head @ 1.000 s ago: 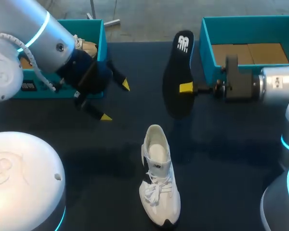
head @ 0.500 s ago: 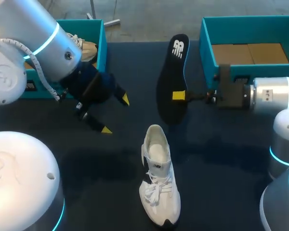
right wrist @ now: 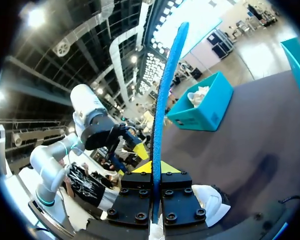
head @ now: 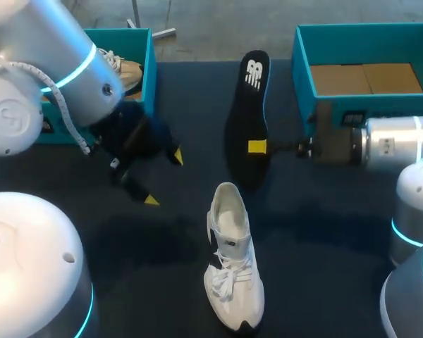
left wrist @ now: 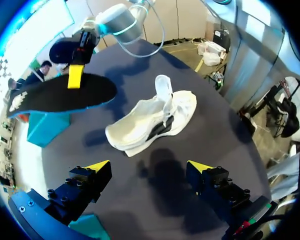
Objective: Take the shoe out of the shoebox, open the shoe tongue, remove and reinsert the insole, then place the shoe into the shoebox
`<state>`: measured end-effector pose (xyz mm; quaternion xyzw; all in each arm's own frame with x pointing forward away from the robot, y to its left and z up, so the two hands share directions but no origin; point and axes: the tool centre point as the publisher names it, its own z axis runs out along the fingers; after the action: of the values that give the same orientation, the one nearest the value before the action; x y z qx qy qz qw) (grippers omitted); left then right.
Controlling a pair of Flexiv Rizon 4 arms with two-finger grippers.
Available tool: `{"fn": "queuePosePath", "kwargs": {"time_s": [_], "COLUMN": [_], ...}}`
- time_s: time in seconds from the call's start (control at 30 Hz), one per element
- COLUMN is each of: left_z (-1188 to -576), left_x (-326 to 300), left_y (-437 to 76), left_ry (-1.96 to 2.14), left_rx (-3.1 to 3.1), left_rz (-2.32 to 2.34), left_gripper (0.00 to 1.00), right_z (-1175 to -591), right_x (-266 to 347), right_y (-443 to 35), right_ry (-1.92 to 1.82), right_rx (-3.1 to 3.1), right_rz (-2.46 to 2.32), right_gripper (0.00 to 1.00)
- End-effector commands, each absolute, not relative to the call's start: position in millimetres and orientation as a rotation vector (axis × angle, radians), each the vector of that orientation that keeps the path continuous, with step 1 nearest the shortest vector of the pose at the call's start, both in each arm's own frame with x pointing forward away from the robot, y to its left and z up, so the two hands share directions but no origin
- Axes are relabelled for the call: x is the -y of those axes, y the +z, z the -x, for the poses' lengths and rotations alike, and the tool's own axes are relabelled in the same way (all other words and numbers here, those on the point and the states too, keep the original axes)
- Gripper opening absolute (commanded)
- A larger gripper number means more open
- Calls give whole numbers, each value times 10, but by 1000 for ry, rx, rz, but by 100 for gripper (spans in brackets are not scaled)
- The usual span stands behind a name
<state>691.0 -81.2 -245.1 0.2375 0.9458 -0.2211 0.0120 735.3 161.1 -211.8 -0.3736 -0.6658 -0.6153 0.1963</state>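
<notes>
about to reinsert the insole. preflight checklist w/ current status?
1. Insole clamped in right jaws: ok, both yellow tips are shut on its edge, and the right wrist view shows it edge-on between them.
2. Shoe upright, opening facing up: ok.
3. Opening wide enough for the insole: cannot tell.
4. Insole over the opening: not ok, it hangs beyond the heel end, apart from the shoe.
5. Path clear of left jaws: ok, they stand open, off to the side of the shoe, with nothing between them.
</notes>
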Motion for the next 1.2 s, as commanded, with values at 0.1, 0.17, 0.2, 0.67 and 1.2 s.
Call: {"fn": "queuePosePath", "kwargs": {"time_s": [0.1,0.17,0.2,0.67,1.2], "left_z": [-6957,-6944,-6933,-6846,-6794], "left_x": [790,774,770,806,985], "left_y": [-2613,-2661,-2684,-2992,-3199], "left_ry": [-731,-732,-744,-626,-630], "left_rx": [-2994,-3005,-3010,-3076,-3125], "left_rz": [-700,-681,-671,-489,-440], "left_gripper": [100,100,100,100,100], "right_z": [-7331,-7335,-7339,-7344,-7295], "right_x": [-1701,-1723,-1736,-1802,-1772], "right_y": [-2303,-2317,-2325,-2453,-2630], "right_ry": [-1779,-1789,-1791,-1842,-1916], "right_rx": [1860,1875,1875,1913,1879], "right_rz": [1026,1005,1006,985,958], "right_gripper": [0,0,0,0,0]}}
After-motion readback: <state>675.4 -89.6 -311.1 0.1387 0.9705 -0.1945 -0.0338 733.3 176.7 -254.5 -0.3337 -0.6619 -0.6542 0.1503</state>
